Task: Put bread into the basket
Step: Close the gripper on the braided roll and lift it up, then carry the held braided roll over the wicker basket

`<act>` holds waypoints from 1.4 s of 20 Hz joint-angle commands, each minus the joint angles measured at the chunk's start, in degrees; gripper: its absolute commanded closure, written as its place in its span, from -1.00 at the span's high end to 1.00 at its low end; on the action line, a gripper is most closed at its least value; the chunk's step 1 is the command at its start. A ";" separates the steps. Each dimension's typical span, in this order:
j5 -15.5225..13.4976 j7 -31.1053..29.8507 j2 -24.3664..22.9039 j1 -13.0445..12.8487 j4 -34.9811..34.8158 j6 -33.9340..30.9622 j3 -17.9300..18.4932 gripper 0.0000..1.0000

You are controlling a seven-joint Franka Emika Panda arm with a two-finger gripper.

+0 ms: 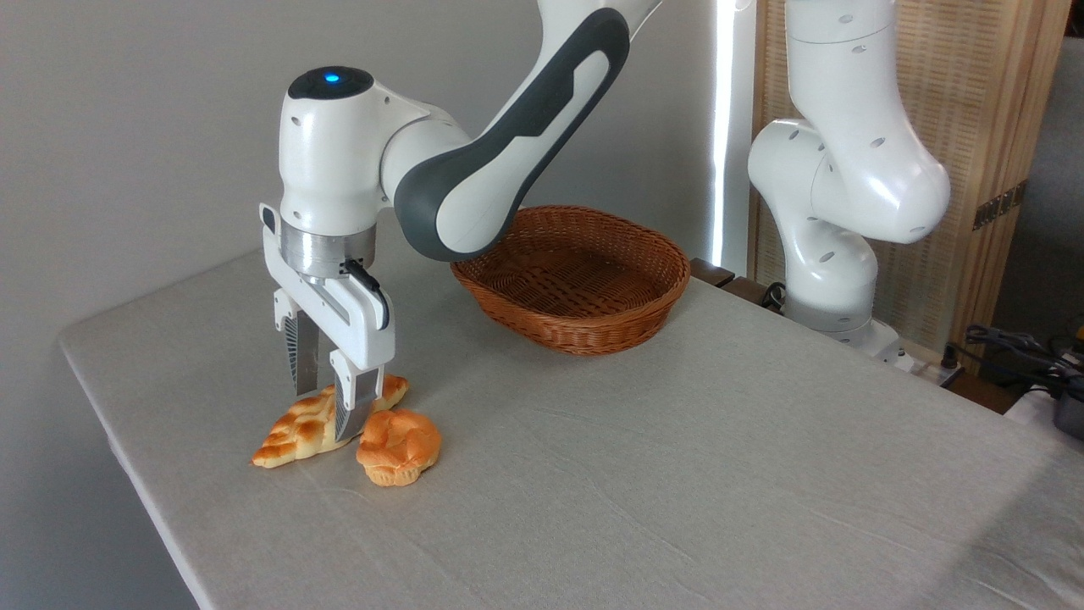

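Bread lies on the table between the spread fingers of the gripper, which straddles its middle, open and not yet pinching. Grasping is the step in hand (a bun sits just beside). Next: close, lift, carry to the basket well beyond.

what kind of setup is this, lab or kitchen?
Likely a lab or demo bench, not a kitchen: the arm's base stands beside a cloth-covered table, loose cables lie at the right, and only a basket and breads are out.
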 commanded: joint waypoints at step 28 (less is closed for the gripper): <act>-5.48 -15.17 -21.47 -11.16 1.74 -37.68 -0.05 -0.85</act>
